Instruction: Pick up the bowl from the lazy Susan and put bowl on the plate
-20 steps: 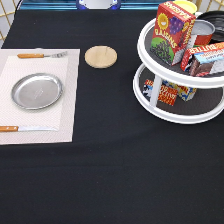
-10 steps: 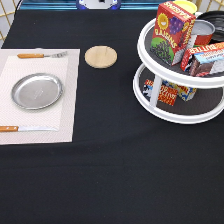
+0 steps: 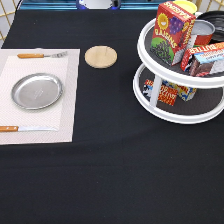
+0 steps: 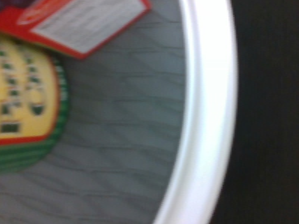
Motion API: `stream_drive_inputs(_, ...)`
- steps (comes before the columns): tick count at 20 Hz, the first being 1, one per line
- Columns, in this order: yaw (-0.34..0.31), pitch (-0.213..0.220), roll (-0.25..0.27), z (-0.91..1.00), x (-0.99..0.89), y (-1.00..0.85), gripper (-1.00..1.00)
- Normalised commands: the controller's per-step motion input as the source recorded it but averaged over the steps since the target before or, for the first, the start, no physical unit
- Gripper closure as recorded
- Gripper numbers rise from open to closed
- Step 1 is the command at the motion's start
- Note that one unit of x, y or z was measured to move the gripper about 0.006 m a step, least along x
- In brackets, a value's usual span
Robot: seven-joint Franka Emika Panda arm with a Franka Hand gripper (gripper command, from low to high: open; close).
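The lazy Susan (image 3: pixel 170 118) stands at the exterior view's right, white with dark grey shelves and crowded with packages. A dark glossy curved edge at the far right of its upper tier looks like the bowl (image 3: pixel 218 20), mostly hidden behind a can and cut by the frame edge. The silver plate (image 3: pixel 37 91) lies empty on a placemat at the exterior view's left. The gripper does not show in the exterior view. The wrist view shows the turntable's white rim (image 4: pixel 206 100), grey shelf surface, a yellow-lidded green can (image 4: pixel 15 95) and a red box (image 4: pixel 78 22) from close by.
A round wooden disc (image 3: pixel 100 56) lies between plate and turntable. The pale placemat (image 3: pixel 65 120) also carries a fork (image 3: pixel 40 55) and a knife (image 3: pixel 25 128). A raisin box (image 3: pixel 172 32), a metal can (image 3: pixel 202 32) and a red box (image 3: pixel 210 57) fill the upper tier.
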Motion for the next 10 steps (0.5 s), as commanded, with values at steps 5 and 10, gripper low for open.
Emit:
stream_drive_inputs(5,-0.001,0.000,0.093,0.04,0.07,0.37,-1.00)
stream_drive_inputs(10,-0.029,0.000,0.197,-0.02,0.14,0.04,-1.00)
